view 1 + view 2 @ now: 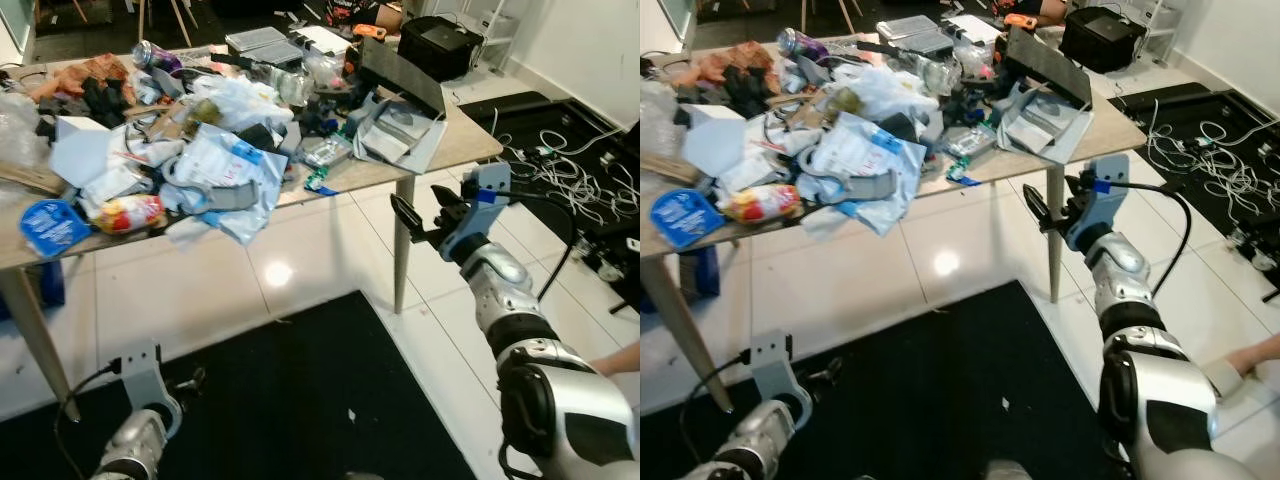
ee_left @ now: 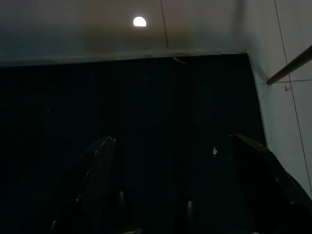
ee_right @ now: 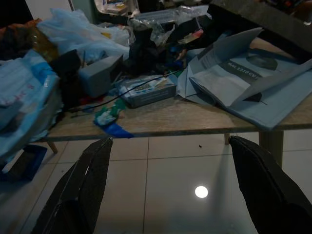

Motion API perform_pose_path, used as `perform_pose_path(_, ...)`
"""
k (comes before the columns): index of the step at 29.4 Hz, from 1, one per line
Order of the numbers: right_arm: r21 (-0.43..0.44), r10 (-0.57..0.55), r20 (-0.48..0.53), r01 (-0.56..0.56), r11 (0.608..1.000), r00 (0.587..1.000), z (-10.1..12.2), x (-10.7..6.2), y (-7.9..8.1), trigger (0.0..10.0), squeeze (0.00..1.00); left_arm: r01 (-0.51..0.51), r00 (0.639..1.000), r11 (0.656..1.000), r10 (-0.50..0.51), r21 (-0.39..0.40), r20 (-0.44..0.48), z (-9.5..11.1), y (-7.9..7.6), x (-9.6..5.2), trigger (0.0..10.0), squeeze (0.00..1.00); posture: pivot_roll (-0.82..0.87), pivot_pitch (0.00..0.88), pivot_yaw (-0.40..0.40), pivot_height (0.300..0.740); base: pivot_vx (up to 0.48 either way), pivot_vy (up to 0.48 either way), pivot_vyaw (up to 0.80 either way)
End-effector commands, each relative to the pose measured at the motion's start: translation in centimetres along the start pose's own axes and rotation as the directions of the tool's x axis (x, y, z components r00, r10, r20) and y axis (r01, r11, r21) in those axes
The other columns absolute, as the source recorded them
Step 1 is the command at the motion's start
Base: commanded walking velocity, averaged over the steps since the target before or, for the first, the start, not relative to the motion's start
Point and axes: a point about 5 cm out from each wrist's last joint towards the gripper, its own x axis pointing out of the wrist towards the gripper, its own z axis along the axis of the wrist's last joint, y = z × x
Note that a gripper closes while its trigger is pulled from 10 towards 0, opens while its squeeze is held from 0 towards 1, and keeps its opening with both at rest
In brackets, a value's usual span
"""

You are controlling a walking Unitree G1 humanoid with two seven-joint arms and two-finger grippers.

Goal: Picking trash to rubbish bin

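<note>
A wooden table (image 1: 470, 140) carries a heap of trash: blue-and-white plastic bags (image 1: 215, 170), a red-and-yellow snack pack (image 1: 128, 212), a blue tub lid (image 1: 50, 225) and a purple can (image 1: 155, 55). A green-and-blue wrapper (image 3: 109, 114) hangs over the near edge, beside a small flat box (image 3: 146, 90). My right gripper (image 1: 425, 212) is open and empty. It is held out at table height, just off the table's near right corner and pointing at that edge. My left gripper (image 2: 170, 195) hangs low over the black mat (image 2: 146, 122), open and empty.
The table's right front leg (image 1: 402, 240) stands just left of my right gripper. White cables (image 1: 570, 170) sprawl on the floor to the right. A black bag (image 1: 440, 45) sits beyond the table. A person's hand (image 1: 615, 360) shows at the right edge. A blue box (image 1: 45, 285) is under the table.
</note>
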Motion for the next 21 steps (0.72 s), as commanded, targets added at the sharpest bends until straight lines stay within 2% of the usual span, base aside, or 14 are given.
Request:
perform_pose_path(1, 0.000, 0.015, 0.006, -0.015, 1.000, 1.000, 0.3, 0.3, 0.2, 10.0, 0.00, -0.016, 1.000, 1.000, 0.016, -0.012, -0.020, -0.6, 1.3, -0.7, 10.0, 0.00, 0.00, 0.079, -0.028, 0.740, 0.352, 0.000, 0.00)
perform_pose_path(6, -0.020, 0.045, 0.021, -0.045, 0.999, 0.999, 0.7, 0.6, 0.5, 10.0, 0.00, -0.023, 0.999, 1.000, 0.023, -0.015, -0.027, -1.2, 2.7, -1.5, 10.0, 0.00, 0.00, 0.080, -0.027, 0.740, 0.361, 0.000, 0.00)
perform_pose_path(10, -0.022, 0.061, 0.025, -0.061, 0.998, 0.998, 0.8, 0.7, 0.7, 10.0, 0.00, -0.025, 0.999, 1.000, 0.025, -0.016, -0.032, -1.4, 3.0, -1.7, 10.0, 0.00, 0.00, 0.080, -0.027, 0.740, 0.375, 0.000, 0.00)
perform_pose_path(12, -0.018, 0.079, 0.030, -0.079, 0.997, 0.996, 0.9, 0.7, 0.8, 10.0, 0.00, -0.025, 0.999, 1.000, 0.024, -0.017, -0.036, -1.7, 3.1, -1.8, 10.0, 0.00, 0.00, 0.080, -0.027, 0.740, 0.379, 0.000, 0.79)
perform_pose_path(18, -0.027, 0.110, 0.032, -0.109, 0.994, 0.993, 1.0, 0.9, 1.1, 10.0, 0.00, -0.010, 0.998, 1.000, 0.009, -0.019, -0.060, -3.3, 2.1, -1.9, 10.0, 0.00, 0.00, 0.080, -0.025, 0.740, 0.376, 0.000, 0.79)
perform_pose_path(21, -0.036, 0.135, 0.028, -0.134, 0.990, 0.990, 1.1, 1.0, 1.4, 10.0, 0.00, 0.001, 0.997, 1.000, -0.003, -0.022, -0.076, -4.3, 0.8, -1.7, 10.0, 0.00, 0.00, 0.080, -0.027, 0.740, 0.384, 0.000, 0.52)
